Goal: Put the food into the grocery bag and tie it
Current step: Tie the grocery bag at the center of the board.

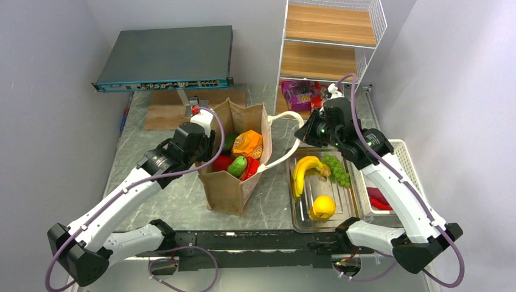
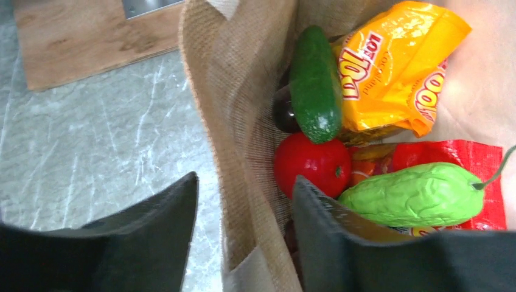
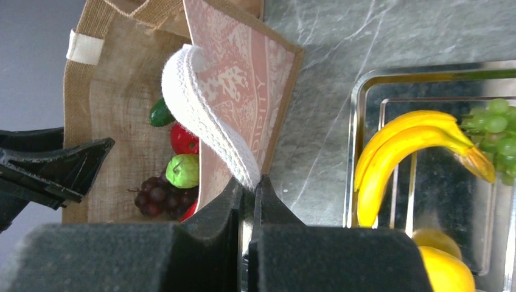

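Tall brown burlap-and-paper grocery bag (image 1: 226,185) stands upright mid grey marble bench (image 1: 176,201), top open. Inside it: orange snack packet (image 2: 389,67), dark green cucumber (image 2: 314,85), red apple (image 2: 310,164), bumpy light-green gourd (image 2: 414,194), red packet (image 2: 481,158). At the bag's left rim the left gripper (image 2: 246,182) has jaws spread, one finger outside, one inside, wall between, not clamped. The right gripper (image 3: 249,188) has jaws pressed together, pinching the cream-white woven handle (image 3: 201,115), stretched out to the bag's right. Yellow banana (image 1: 304,170), green grapes (image 1: 336,167) and yellow round fruit (image 1: 322,207) lie in steel tray (image 1: 294,210) right of bag.
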Motion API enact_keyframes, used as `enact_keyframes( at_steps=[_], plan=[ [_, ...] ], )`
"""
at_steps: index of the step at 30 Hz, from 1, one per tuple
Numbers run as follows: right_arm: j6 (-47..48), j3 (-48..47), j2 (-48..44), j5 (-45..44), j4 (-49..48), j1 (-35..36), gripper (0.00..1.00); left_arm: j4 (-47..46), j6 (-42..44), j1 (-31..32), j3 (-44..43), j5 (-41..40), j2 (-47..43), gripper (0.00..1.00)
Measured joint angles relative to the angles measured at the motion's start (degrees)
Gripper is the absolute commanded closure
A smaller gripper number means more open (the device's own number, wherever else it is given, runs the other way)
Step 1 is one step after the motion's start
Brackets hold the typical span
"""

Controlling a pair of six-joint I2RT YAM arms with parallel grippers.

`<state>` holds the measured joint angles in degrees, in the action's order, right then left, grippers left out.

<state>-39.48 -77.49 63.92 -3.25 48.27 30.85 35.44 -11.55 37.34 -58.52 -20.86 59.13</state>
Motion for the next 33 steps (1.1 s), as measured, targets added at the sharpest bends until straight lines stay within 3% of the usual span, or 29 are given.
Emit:
enact_keyframes(
  at_steps=[5, 13, 18, 33],
  plan=[
    [1.6, -4.7, 1.9, -2.2, 3.0, -0.3, 1.00, 0.1, -0.7, -0.2, 0.0, -3.8, -2.1, 0.25],
    [4.2, -7.9, 3.2, -0.6, 5.1, -6.5, 1.00, 4.8, -8.3, -1.4, -2.6, -7.1, -6.8, 0.32],
    [5.5, -7.9, 3.9, 2.6, 5.3, -13.2, 1.00, 7.2, -14.1, -2.4, -2.6, -6.1, -10.7, 0.33],
    [8.4, -8.1, 3.9, 5.6, 5.8, -16.8, 1.00, 8.0, -23.5, -11.3, 5.6, 2.4, -13.1, 0.26]
  ],
)
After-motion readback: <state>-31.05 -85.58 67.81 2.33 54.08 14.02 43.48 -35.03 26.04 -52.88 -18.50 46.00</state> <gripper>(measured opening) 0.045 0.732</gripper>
